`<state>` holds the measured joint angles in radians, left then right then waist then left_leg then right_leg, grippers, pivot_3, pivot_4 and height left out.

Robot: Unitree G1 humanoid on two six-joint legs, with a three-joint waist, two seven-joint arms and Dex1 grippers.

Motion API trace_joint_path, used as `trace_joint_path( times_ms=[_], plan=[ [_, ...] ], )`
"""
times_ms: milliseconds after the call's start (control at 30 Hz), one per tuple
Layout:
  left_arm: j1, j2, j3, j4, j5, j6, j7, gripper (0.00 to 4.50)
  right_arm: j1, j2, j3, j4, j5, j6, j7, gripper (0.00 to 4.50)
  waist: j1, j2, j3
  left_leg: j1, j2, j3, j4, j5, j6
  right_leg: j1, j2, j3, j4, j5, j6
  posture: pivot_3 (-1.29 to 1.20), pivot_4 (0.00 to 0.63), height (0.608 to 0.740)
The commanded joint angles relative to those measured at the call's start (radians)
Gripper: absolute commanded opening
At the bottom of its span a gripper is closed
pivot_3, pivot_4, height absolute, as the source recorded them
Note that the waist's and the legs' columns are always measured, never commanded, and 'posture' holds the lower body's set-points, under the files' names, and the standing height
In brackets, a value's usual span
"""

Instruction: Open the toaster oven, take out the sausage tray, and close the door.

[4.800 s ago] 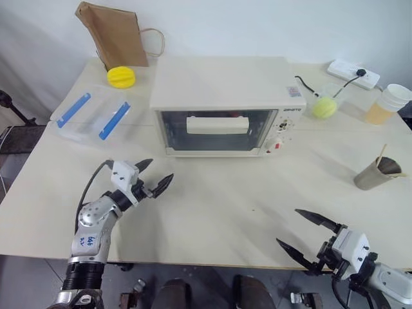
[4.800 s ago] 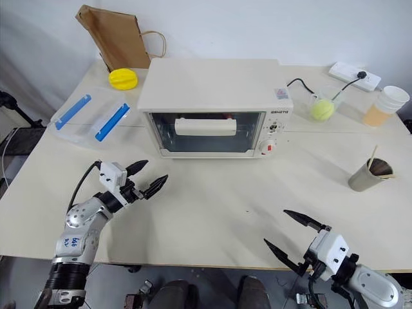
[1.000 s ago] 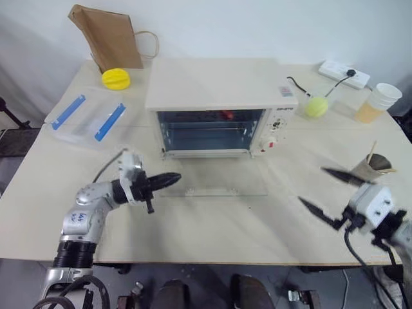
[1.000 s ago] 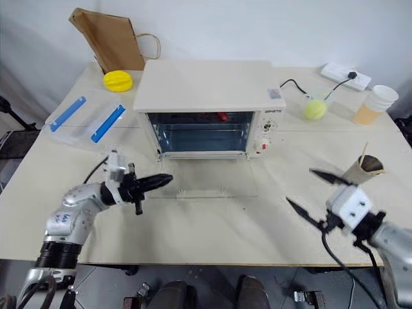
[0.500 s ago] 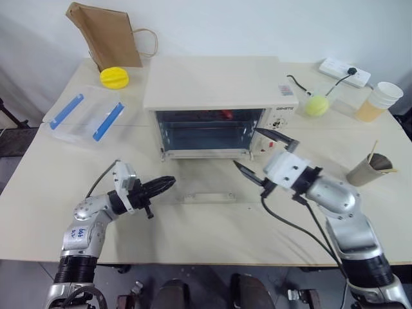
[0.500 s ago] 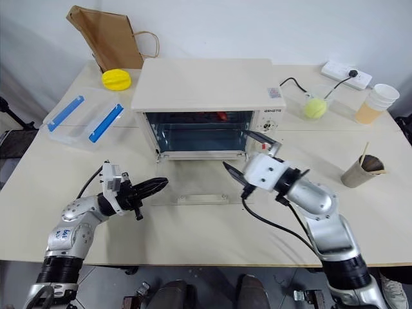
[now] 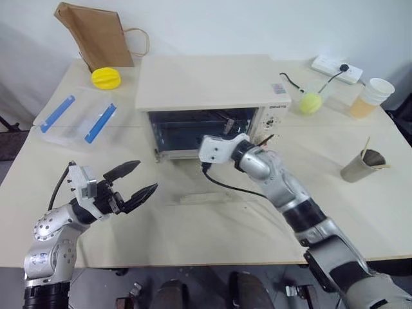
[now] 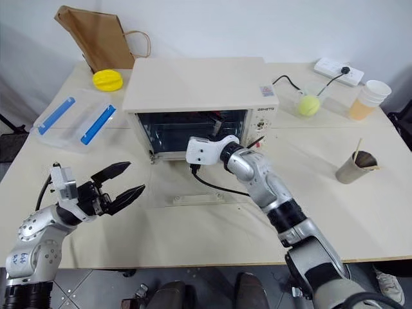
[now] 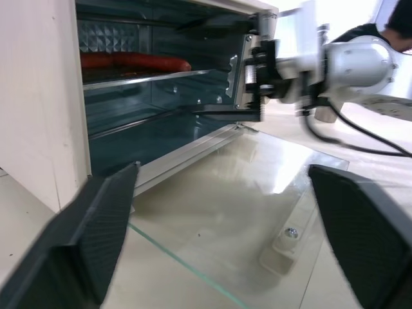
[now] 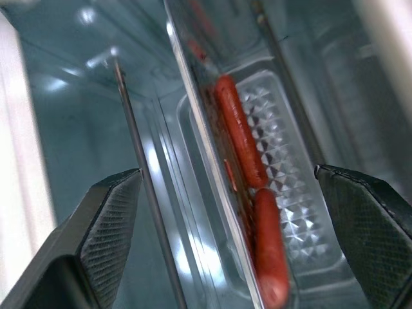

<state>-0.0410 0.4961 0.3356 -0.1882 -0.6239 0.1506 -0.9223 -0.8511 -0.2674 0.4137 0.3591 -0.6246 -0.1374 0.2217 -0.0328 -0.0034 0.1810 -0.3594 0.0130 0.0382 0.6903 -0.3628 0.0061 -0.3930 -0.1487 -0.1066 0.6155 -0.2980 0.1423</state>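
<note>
The cream-white toaster oven (image 7: pixel 206 80) stands mid-table. Its glass door (image 7: pixel 215 183) lies open, flat on the table, handle (image 7: pixel 196 198) toward me. Inside, on a shelf, sits the silver sausage tray (image 10: pixel 293 212) with red sausages (image 10: pixel 239 132), which also show in the left wrist view (image 9: pixel 135 62). My right gripper (image 10: pixel 226 170) is open, its fingers (image 9: pixel 215 114) reaching into the oven mouth just short of the tray, holding nothing. My left gripper (image 7: pixel 147 176) is open and empty, above the table left of the door.
A clear box with blue clips (image 7: pixel 74 119), a yellow object (image 7: pixel 105 77) and a brown paper bag (image 7: pixel 96 35) are at the back left. Right of the oven are a yellow-green ball (image 7: pixel 310 102), a power strip (image 7: pixel 337 69), a drink cup (image 7: pixel 367 100) and a paper cup (image 7: pixel 359 166).
The door went from shut to lying open. My left gripper opened and drew back to the left. My right arm swung in from the right, and its fingers entered the oven.
</note>
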Motion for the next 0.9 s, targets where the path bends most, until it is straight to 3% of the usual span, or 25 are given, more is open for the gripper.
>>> trace_joint_path(
  times_ms=[33, 500, 900],
  plan=[
    [0.015, -0.022, -0.007, -0.061, -0.008, -0.006, 0.043, 4.49, -0.065, 0.041, 0.012, 0.063, -0.036, 0.021, -0.057, 4.5, -0.003, 0.0, 0.0, 0.0, 0.0, 0.0, 0.0, 0.0, 0.0, 0.0, 0.0, 0.0, 0.0, 0.0, 0.0, 0.0, 0.15, 0.74],
    [-0.044, -0.019, -0.027, -0.036, -0.038, 0.023, 0.059, 4.5, -0.14, 0.036, 0.006, 0.117, -0.039, -0.014, -0.08, 0.01, -0.009, 0.0, 0.0, 0.0, 0.0, 0.0, -0.001, 0.0, 0.0, -0.001, 0.0, 0.0, 0.001, 0.0, 0.0, 0.0, 0.15, 0.74],
    [-0.3, 0.039, -0.017, 0.054, -0.135, 0.14, 0.013, 4.5, -0.168, 0.015, 0.008, 0.1, -0.035, -0.054, -0.046, 0.01, -0.02, 0.0, 0.0, -0.008, 0.0, -0.001, 0.001, 0.0, -0.001, -0.004, 0.001, -0.005, -0.001, 0.0, 0.0, 0.0, 0.15, 0.74]
  ],
)
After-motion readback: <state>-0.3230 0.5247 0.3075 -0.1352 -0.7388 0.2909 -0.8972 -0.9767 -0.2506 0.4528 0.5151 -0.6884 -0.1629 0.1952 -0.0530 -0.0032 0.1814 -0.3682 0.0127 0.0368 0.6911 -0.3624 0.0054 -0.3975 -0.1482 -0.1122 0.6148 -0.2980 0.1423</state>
